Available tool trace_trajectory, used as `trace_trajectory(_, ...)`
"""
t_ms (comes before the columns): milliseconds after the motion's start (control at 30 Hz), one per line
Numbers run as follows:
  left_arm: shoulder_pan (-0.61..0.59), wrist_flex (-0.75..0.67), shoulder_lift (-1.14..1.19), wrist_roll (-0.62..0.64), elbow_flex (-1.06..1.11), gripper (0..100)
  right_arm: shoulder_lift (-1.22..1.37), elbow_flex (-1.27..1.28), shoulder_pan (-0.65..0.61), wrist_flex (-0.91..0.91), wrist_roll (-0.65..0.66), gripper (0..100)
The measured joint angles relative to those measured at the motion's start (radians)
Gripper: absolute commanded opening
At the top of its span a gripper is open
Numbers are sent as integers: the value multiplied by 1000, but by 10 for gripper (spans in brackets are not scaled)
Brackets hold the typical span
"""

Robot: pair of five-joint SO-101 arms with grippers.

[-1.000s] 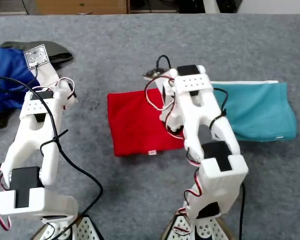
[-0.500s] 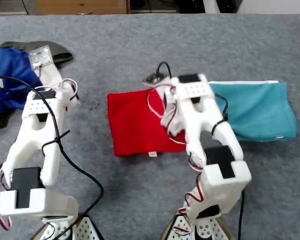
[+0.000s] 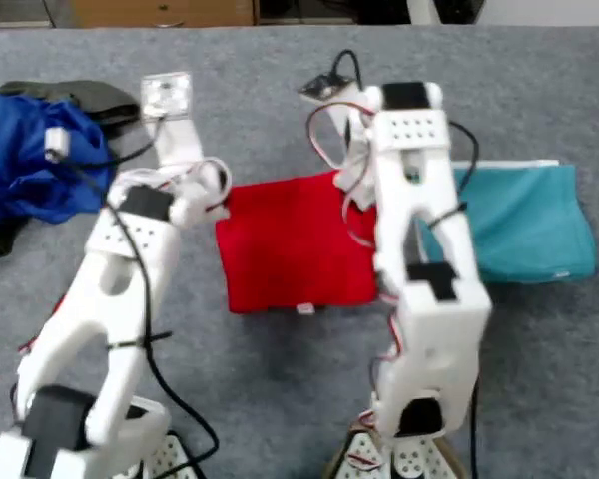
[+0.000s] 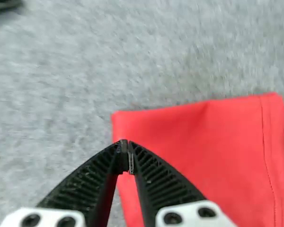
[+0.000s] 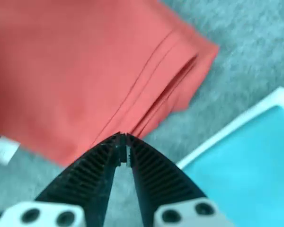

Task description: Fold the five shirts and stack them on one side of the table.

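On grey table (image 3: pixel 230 110), folded red shirt (image 3: pixel 290 244), white tag (image 3: pixel 302 308) unreadable

left arm's black ribbed gripper (image 4: pixel 123 156), fingertips (image 4: pixel 130 158) pressed together at the tips, nothing seen between them. tips sit over the edge of a folded red fabric shirt (image 4: pixel 203 156), near its corner. shirt lies flat on grey felt-like table covering (image 4: pixel 109 61). stitched seam runs along one side.
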Motion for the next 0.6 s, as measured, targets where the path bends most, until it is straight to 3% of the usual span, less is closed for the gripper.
trace_trajectory(333,9,-222,358,43,-57,19,470,-509,2,15,-51,3)
trace_trajectory(433,-34,-187,497,57,-144,19,571,-606,0,23,-51,2)
trace_trajectory(600,-68,-8,663,60,-391,19,657,-753,-3,61,-51,2)
